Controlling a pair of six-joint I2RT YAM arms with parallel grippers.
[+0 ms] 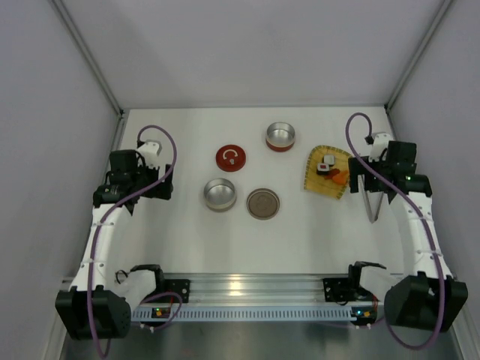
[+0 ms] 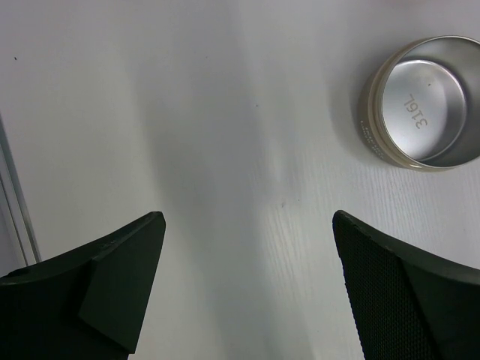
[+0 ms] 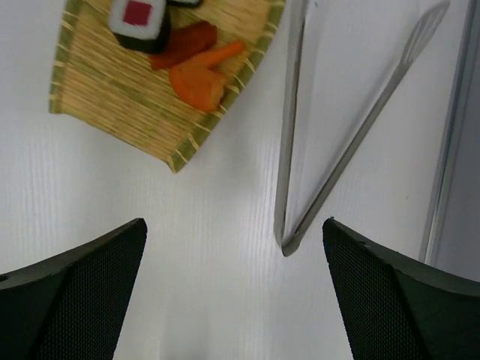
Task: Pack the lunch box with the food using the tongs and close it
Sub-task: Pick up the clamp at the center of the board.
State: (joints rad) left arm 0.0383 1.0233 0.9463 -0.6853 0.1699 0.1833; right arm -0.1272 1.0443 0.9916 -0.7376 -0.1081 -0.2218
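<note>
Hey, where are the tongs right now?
In the right wrist view, the tongs lie flat on the right of the table, just right of the yellow woven mat, beneath the open right gripper, untouched.

My right gripper point(image 3: 234, 225) is black with a fine mesh texture. I see a straw-yellow woven mat point(image 3: 127, 90) edged in green, a white rice roll point(image 3: 139, 26) rimmed black with a red centre, an orange piece point(image 3: 199, 81), a dark red piece point(image 3: 186, 43), silver-grey metal tongs point(image 3: 288, 150) and a white wood-grained table point(image 3: 217, 187).
</note>
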